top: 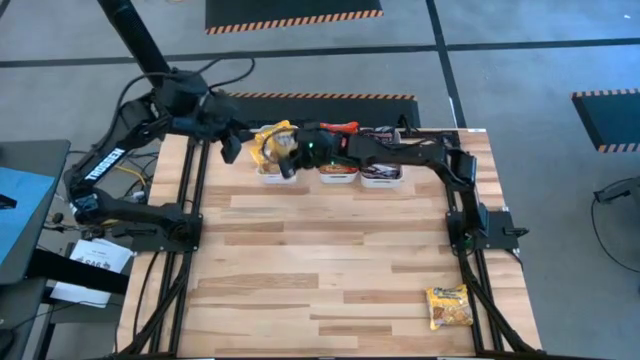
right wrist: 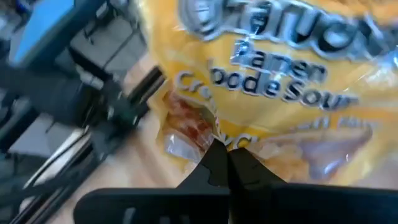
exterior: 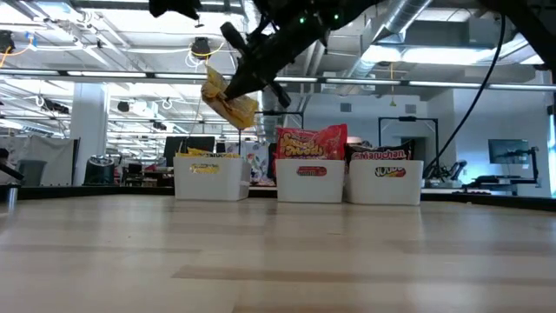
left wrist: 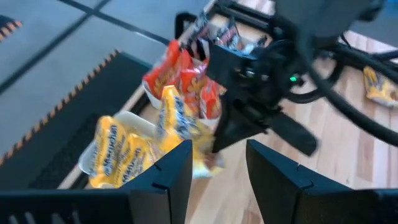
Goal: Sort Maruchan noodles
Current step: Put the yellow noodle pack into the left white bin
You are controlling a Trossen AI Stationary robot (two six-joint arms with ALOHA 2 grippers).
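My right gripper (exterior: pixel 252 76) reaches across the far edge of the table and is shut on a yellow Maruchan packet (exterior: pixel 228 100), which it holds in the air above the left white bin (exterior: pixel 208 176). That bin holds more yellow packets (left wrist: pixel 118 152). The middle bin (exterior: pixel 310 181) holds red packets (exterior: pixel 310 142), and the right bin (exterior: pixel 386 182) holds dark ones (exterior: pixel 382 154). My left gripper (left wrist: pixel 217 168) is open and empty, and hovers just left of the left bin (top: pixel 270 172). One more yellow packet (top: pixel 448 305) lies flat on the table near its near right corner. My right gripper pinches the yellow packet by one end edge (right wrist: pixel 214 140) between its two shut fingers (right wrist: pixel 217 165). The fingers slant down from the table's right side. The packet is lifted clear and hangs tilted below the fingertips over the left bin.
The three white bins stand in a row along the far edge (top: pixel 330 175). Both arms crowd the space over the left bin. The wooden table top (top: pixel 320 260) spreads wide toward the near side, with only the loose yellow packet on it.
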